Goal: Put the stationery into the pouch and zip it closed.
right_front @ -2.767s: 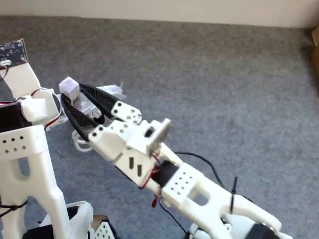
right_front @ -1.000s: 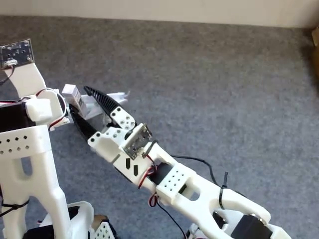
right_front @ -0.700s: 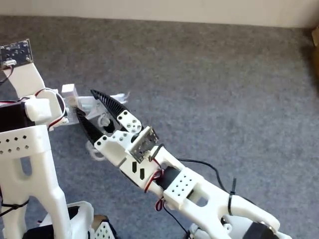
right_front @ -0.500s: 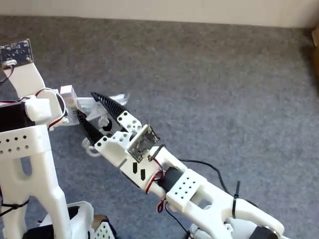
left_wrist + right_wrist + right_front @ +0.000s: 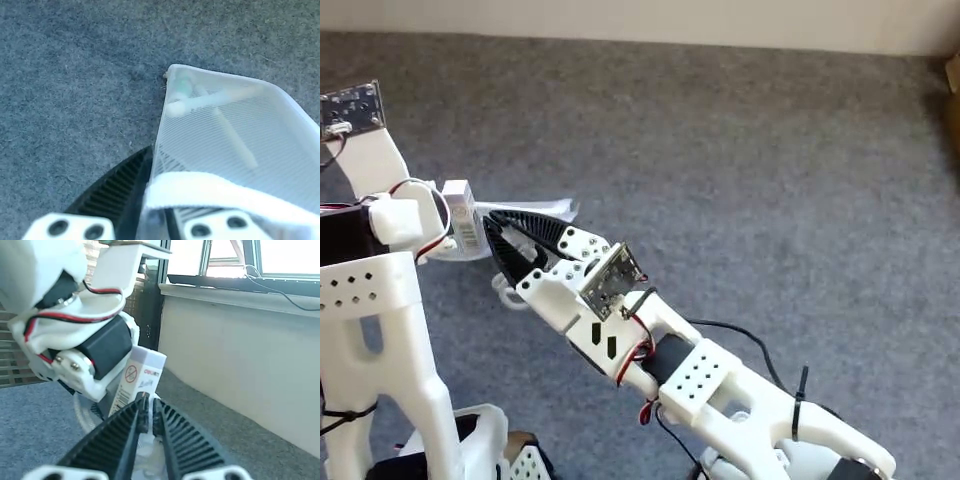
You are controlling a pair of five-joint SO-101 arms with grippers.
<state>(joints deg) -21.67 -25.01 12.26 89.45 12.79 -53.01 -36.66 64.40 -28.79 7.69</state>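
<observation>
Pouch: the see-through striped pouch (image 5: pixel 235 125) was in the left hand (image 5: pixel 150 202), with its far end stretched out from the hand towards the grey floor (image 5: pixel 770 150). I could not tell if that end touched the floor.
Left hand: it was clamped on the near end of the pouch. One black finger (image 5: pixel 117 192) showed just beside the fabric, and a white band (image 5: pixel 210 186) crossed the pouch close to the hand.
Inside the pouch: two thin pale sticks (image 5: pixel 205 101) lay in the far corner, one across the other, with a small green spot (image 5: pixel 185 84) near them. What they were exactly was too blurred to tell.
Box: a small white box (image 5: pixel 142 371) with print stood tilted at the pouch end by the left arm (image 5: pixel 375 290), under that arm's black motor (image 5: pixel 102 352). I could not tell if it sat inside the pouch mouth.
Right hand: the right hand (image 5: pixel 148 407) had its black fingers drawn almost together, with only a thin slit between them. The tips were just in front of the box. Something white lay between the fingers lower down, and I could not tell if they pinched it.
Right arm: the right arm (image 5: pixel 720 385) came in from the near right corner, across the floor, towards the pouch.
Behind: a pale wall (image 5: pixel 235 370) and a window (image 5: pixel 280 257) stood above it.
</observation>
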